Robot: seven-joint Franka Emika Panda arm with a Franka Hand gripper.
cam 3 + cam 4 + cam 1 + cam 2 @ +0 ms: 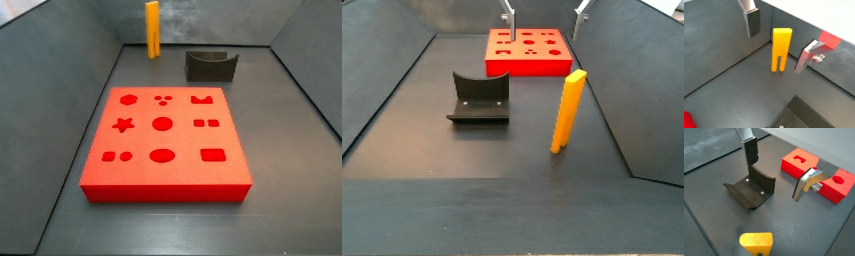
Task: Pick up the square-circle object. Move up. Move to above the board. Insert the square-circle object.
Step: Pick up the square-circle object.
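Note:
The square-circle object is an orange-yellow bar standing upright on its two prongs on the dark floor, close to a wall, in both side views [152, 30] [568, 110]. In a wrist view [781, 49] it shows between the fingers but well beyond them; only its top shows in a wrist view [756, 241]. The red board [167, 188] [529, 68] lies flat, its shaped holes empty. My gripper [779, 40] [779, 170] is open and empty. In a side view [545, 12] only its fingertips show, high over the floor between the board and the bar.
The dark fixture [209, 66] [478, 100] [751, 190] stands on the floor beside the bar. The red board shows on both sides of one finger. Grey walls enclose the floor.

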